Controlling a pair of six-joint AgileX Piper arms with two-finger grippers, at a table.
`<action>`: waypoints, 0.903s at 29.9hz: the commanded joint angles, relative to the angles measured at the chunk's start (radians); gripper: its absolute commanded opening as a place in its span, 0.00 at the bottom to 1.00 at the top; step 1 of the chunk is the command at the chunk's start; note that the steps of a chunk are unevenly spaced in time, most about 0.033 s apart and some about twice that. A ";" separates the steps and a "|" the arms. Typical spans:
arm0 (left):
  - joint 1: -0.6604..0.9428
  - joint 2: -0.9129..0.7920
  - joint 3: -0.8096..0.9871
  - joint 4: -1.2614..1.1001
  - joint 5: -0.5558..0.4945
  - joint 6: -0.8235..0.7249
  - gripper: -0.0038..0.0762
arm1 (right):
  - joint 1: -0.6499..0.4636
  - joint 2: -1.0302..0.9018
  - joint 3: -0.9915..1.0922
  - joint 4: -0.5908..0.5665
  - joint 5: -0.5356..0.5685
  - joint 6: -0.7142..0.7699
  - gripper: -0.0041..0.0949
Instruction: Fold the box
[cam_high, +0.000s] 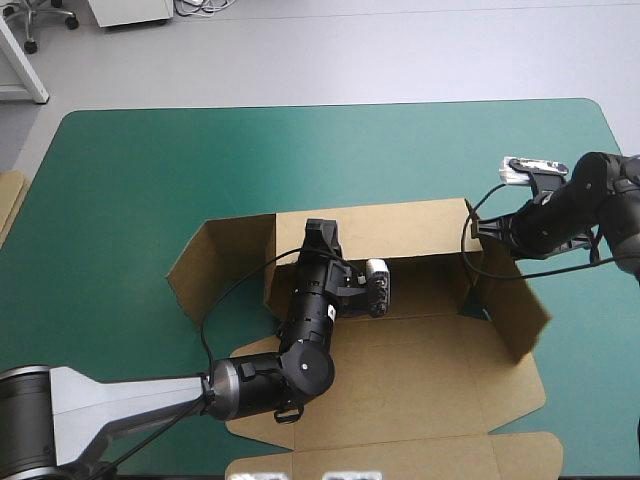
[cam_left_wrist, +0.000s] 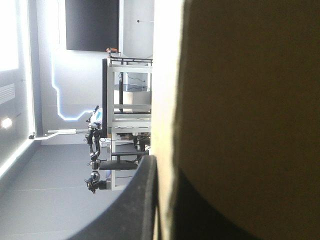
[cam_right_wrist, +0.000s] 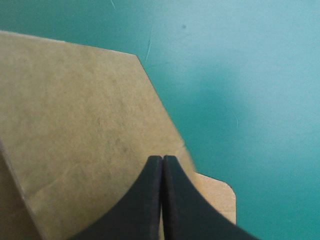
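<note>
Where the box lay: the brown cut-cardboard box (cam_high: 400, 380) sat on the teal-green counter (cam_high: 150, 170), toward its near edge and right of the middle, with its floor panel and near lid lying flat.
Walls: the far wall stood raised, the right-hand wall stood raised too, and the left-hand flap angled outward.
Left jaws: clenched on the far wall's top edge, near its left end; in the left wrist view one black finger (cam_left_wrist: 142, 200) lay against the board's edge, with the sheet between the pair.
Right jaws: pressed together in one pointed arch, nothing seen between them; the black fingertips (cam_right_wrist: 150, 200) hung over an angled flap, at the corner where the far wall met the right-hand wall.
Spare board: an edge of more board (cam_high: 8, 200) showed at the counter's left edge.
</note>
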 joint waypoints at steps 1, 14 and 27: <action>-0.001 -0.038 -0.020 0.034 0.008 -0.017 0.04 | 0.000 -0.091 0.016 0.026 0.034 -0.003 0.02; -0.001 -0.038 -0.020 0.034 0.008 -0.017 0.04 | 0.000 -0.199 0.090 0.026 0.032 -0.088 0.02; -0.001 -0.038 -0.020 0.040 0.010 -0.017 0.04 | 0.000 -0.279 0.198 0.001 -0.095 -0.327 0.51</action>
